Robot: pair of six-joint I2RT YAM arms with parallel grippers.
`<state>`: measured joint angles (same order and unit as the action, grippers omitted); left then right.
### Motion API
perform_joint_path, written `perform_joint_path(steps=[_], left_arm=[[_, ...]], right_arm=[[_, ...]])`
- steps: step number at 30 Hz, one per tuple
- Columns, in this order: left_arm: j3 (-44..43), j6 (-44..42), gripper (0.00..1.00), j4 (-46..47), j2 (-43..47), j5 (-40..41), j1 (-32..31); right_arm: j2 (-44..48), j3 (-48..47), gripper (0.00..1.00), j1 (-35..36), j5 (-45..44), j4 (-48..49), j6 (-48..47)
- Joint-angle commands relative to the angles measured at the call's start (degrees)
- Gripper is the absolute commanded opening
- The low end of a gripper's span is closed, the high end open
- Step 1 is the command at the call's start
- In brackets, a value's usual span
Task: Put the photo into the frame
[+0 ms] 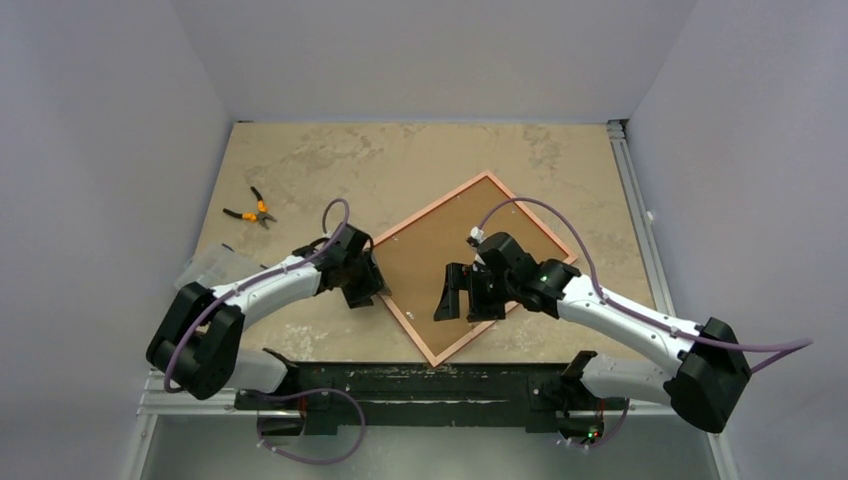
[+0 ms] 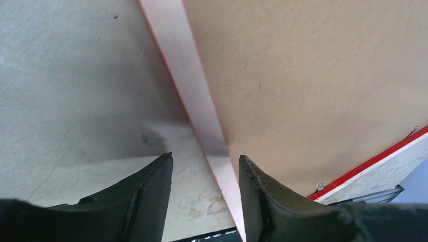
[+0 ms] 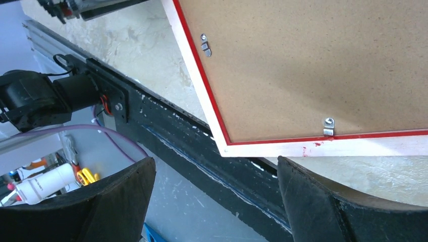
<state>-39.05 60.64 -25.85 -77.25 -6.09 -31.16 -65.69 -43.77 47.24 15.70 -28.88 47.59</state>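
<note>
The frame [image 1: 430, 208] lies face down, turned like a diamond: pale wood rim, thin red inner lip, brown backing board [image 1: 460, 250] filling it, 2 metal clips [image 3: 328, 126] along one side. The left gripper [image 2: 205, 159] stands partly open and clasps nothing. The frame's pale rim runs between its 2 fingers, with the board ahead and to its right. The right gripper [image 3: 214, 166] is spread wide and empty, 1 frame corner just ahead of its fingertips.
</note>
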Motion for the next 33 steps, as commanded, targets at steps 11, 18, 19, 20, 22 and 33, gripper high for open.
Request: perform_joint_path(steps=[11, 18, 19, 20, 22, 33], left_arm=[[-14.1, -11.3, 0.04, -4.1, -12.1, 3.9, 0.4], [-23.5, -24.5, 0.0, -8.3, -20.1, 2.0, 4.8], [-23.6, -25.1, 0.0, -7.4, -20.7, 0.8, 6.0], [-24.0, -25.6, 0.0, -6.7, -21.2, -0.2, 7.4], [-25.4, -26.6, 0.01, -6.5, -21.9, -1.3, 9.0], [-14.7, -21.7, 0.77, -1.0, -7.0, -9.8, 10.1]], right_arm=[[-2.8, -9.6, 0.89, -1.8, -7.7, -9.3, -6.1], [-1.9, -4.2, 0.89, -22.0, -0.7, -8.8, -11.6], [-2.3, -4.1, 0.89, -25.1, -1.7, -9.7, -12.8], [-2.9, -4.3, 0.9, -28.0, -3.1, -10.7, -13.8], [-4.1, -5.0, 0.91, -32.6, -5.9, -11.9, -15.3], [-5.1, -6.1, 0.99, -50.4, -17.8, -7.8, -16.3]])
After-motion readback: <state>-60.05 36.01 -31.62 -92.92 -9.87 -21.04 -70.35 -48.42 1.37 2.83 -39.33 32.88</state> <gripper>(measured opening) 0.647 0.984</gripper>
